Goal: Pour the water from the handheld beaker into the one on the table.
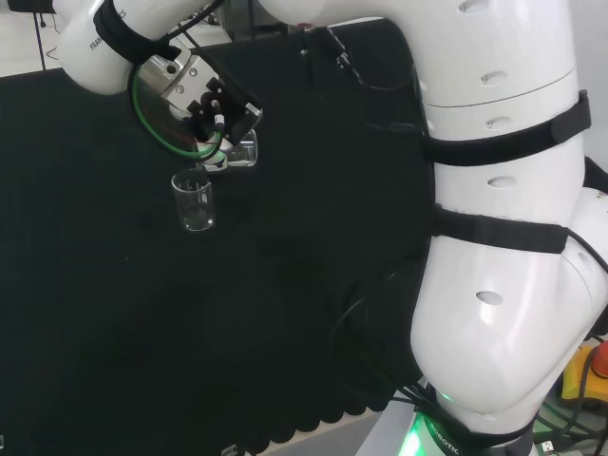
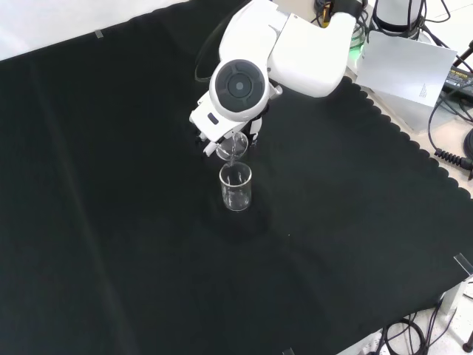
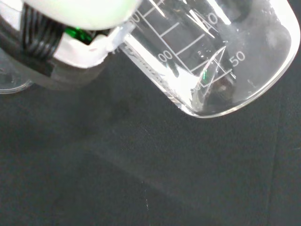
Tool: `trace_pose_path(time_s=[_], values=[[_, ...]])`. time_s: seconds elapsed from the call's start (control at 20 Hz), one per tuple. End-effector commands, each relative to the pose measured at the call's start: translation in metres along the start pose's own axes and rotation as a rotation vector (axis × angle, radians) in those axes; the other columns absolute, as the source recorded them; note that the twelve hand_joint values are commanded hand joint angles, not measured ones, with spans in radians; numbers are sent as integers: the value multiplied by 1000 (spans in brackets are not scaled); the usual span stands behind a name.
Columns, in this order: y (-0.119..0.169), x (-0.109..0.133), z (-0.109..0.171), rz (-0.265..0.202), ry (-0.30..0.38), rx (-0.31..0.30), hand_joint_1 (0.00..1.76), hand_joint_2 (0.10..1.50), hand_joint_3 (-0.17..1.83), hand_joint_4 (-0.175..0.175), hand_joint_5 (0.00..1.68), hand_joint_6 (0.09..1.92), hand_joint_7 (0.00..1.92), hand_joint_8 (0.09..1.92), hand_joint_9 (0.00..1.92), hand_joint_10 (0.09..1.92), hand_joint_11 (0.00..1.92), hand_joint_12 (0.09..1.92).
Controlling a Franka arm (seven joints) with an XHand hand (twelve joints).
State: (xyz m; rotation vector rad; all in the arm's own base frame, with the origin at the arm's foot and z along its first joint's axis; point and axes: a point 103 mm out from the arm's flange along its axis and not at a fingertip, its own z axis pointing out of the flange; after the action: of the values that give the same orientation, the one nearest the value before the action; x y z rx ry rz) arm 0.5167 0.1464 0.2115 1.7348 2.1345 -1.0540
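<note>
In the head view my hand [image 1: 217, 109] is shut on a clear beaker [image 1: 243, 152], tipped over on its side. The beaker's lip hangs just above a second clear beaker [image 1: 194, 201], which stands upright on the black cloth. In the front view the tipped beaker [image 2: 232, 145] sits right above the mouth of the standing beaker [image 2: 236, 186], with part of the hand [image 2: 209, 126] under the arm's link. Up close in the wrist view, the held beaker [image 3: 211, 56] shows printed marks and a little water pooled at its low edge, beside a part of the hand [image 3: 70, 63].
The arm's big white links [image 1: 503, 218] stand at the head view's right. A link with a round grey cap [image 2: 238, 85] covers most of the hand in the front view. The cloth's scalloped edge [image 2: 414, 140] runs at the right there, with cables and a white sheet [image 2: 406, 70] beyond.
</note>
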Motion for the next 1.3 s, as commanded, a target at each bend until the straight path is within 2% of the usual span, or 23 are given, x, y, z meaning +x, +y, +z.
trace_pose_path(time_s=[0.05, 0.75, 0.95, 1.05, 1.3], values=[[1, -2, 1, 5, -30, 4, 1122, 715, 551, 175, 1275, 627, 1626, 87, 1556, 87, 1222, 822], [0, 9, -13, 9, -81, 9, 1121, 716, 554, 175, 1270, 637, 1625, 87, 1555, 87, 1223, 819], [1, 2, -6, 3, -74, 6, 1121, 716, 554, 175, 1268, 640, 1625, 87, 1554, 87, 1223, 818], [0, 11, -14, 5, -97, 5, 1121, 716, 555, 175, 1268, 641, 1625, 87, 1554, 87, 1223, 818], [-1, 12, -16, 8, -108, 11, 1121, 716, 556, 175, 1266, 645, 1624, 87, 1554, 87, 1223, 817]])
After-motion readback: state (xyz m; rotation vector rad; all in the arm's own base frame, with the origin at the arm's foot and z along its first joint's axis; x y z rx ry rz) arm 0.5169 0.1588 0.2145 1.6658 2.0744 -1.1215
